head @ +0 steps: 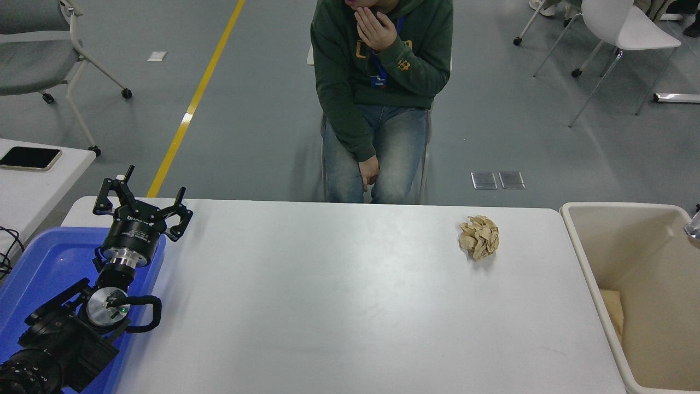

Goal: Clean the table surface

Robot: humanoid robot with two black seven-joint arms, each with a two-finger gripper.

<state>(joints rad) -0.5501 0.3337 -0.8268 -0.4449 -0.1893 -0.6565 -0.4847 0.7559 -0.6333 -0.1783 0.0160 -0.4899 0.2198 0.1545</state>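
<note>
1 crumpled paper wad (pixel 479 237) lies on the table surface (pixel 339 295); left hand (pixel 143 203) spread.

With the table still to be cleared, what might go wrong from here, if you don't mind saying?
The crumpled paper ball sits near the table surface's far edge, so a clumsy approach might knock it to the floor. It could also miss the beige bin when dropped. The left gripper is parked far from it.

Crumpled paper ball (pixel 479 236) alone on table surface (pixel 339 295)
</note>
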